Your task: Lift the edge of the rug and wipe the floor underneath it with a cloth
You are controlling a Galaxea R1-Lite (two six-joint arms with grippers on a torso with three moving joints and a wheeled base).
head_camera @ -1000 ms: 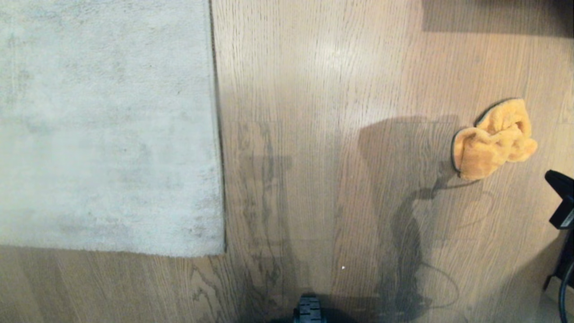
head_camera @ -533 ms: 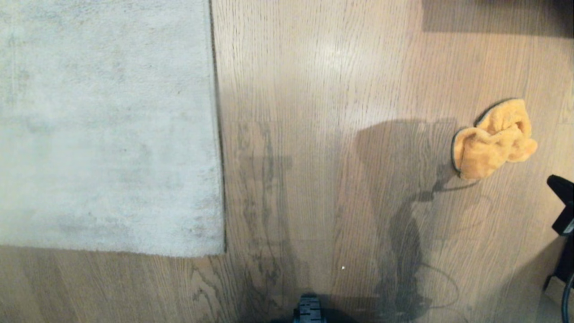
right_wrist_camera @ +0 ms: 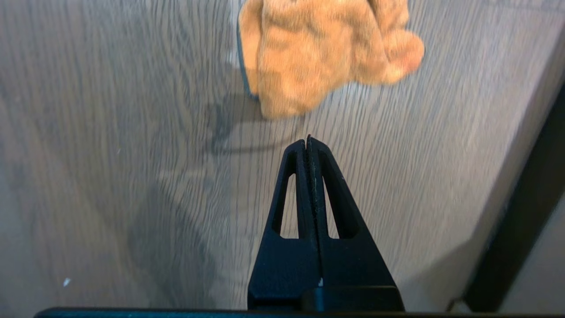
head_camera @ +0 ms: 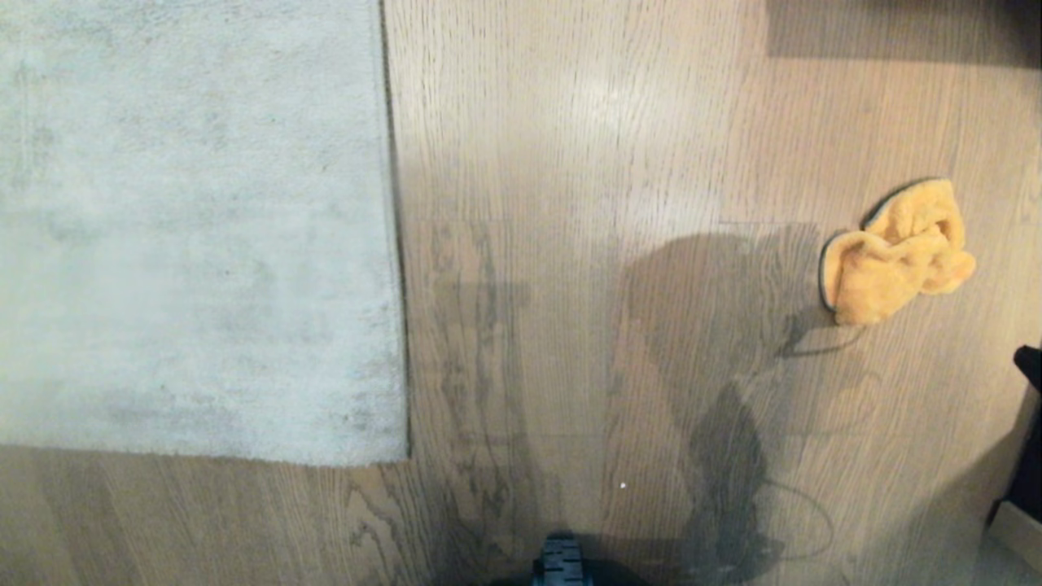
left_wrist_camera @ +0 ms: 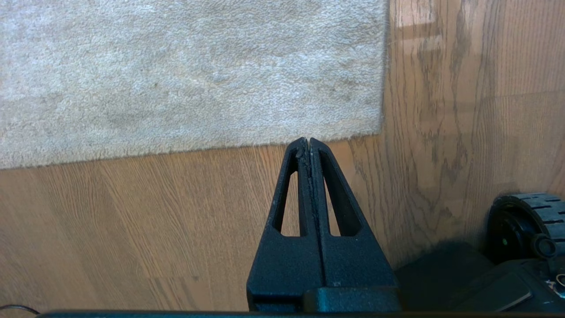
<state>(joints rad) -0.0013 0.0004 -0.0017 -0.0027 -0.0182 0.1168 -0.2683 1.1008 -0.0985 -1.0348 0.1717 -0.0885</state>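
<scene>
Orange cloth [head_camera: 895,254] lies crumpled on floor [head_camera: 602,163], well right of rug edge [head_camera: 395,244], which lies flat, unlifted. Right gripper [right_wrist_camera: 307,140] hovers near cloth, fingers clenched, empty, now rising and drawing back. Left gripper [left_wrist_camera: 307,142] clenched by rug corner.

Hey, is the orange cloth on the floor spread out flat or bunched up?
Bunched up. The cloth sits in a crumpled lump on the wood floor, with folds and its dark trim curling along one side.
</scene>
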